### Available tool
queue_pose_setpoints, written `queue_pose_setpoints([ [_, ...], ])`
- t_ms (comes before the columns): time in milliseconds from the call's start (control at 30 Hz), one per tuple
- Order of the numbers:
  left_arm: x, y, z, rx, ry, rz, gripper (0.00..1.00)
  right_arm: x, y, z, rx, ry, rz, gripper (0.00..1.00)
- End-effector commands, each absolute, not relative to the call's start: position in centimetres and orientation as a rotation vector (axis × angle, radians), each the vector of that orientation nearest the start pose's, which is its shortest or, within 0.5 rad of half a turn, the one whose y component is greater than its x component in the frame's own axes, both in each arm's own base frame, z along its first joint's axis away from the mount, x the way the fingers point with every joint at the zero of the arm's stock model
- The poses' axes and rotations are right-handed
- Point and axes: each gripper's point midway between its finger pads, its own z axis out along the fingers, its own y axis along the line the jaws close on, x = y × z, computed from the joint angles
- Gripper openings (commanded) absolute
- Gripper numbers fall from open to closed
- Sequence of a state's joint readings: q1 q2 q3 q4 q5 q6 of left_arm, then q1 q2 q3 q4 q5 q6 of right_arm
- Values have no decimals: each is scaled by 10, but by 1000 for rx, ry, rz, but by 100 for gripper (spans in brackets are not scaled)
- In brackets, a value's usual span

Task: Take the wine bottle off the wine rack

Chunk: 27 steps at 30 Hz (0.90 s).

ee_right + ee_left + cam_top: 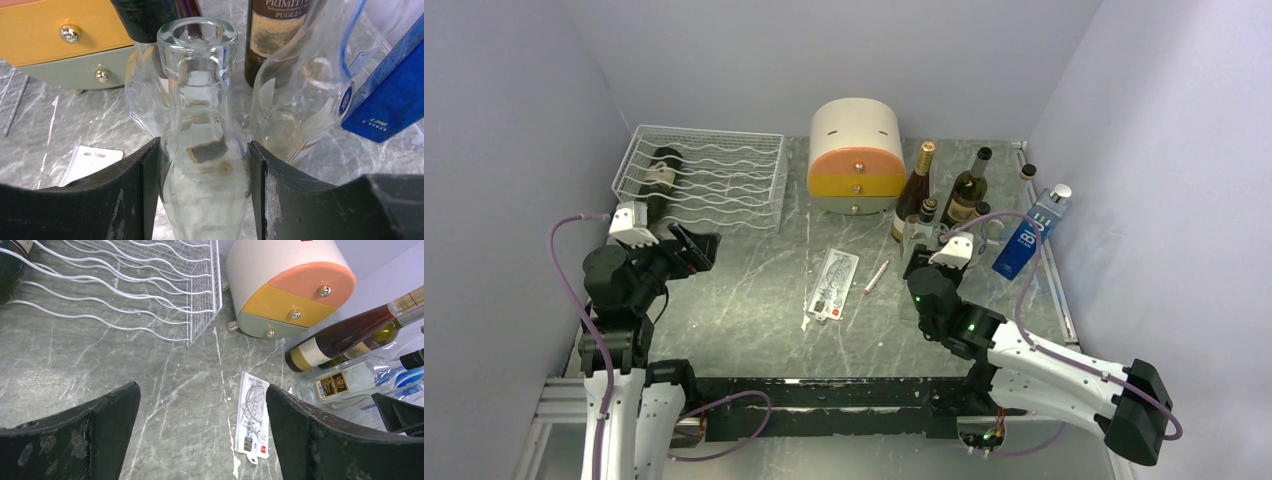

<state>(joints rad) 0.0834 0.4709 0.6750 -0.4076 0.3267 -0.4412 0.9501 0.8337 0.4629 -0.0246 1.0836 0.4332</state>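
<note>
The white wire wine rack (724,170) stands at the far left, and a dark wine bottle (661,175) with a pale label lies on its left side. My left gripper (692,248) hovers just in front of the rack, open and holding nothing. In the left wrist view the left gripper (202,395) hangs over bare table, with the rack (150,290) ahead on the left and the dark bottle (12,255) at the top left corner. My right gripper (204,150) is shut on an upright clear glass bottle (200,100) with an open mouth, among the bottles at the right (913,238).
A round cream-and-orange drawer cabinet (856,155) stands at the back centre. Beside it are an amber bottle (914,190), a dark green bottle (966,188) and a blue bottle box (1027,235). A flat plastic packet (832,285) and a pen (876,276) lie mid-table. Walls close in on three sides.
</note>
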Motion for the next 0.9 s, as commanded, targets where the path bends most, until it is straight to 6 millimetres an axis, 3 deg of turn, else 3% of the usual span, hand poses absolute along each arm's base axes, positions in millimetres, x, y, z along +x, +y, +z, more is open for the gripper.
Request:
queue_pose_setpoints([
  [0,241,-58,267,-178,1739,-558,99,251,112,173,207,1803,-11,19],
  [333,239,-59,269,-166,1728,-565,99,232,116,160,183,1933,72,23],
  [433,239,-60,269,-163,1726,-570,99,236,114,177,184,1886,71,22],
  [633,239,-61,270,-158,1722,-574,99,256,115,221,103,1563,96,3],
  [867,235,-61,273,-150,1712,-566,99,259,104,222,97,1449,30,0],
])
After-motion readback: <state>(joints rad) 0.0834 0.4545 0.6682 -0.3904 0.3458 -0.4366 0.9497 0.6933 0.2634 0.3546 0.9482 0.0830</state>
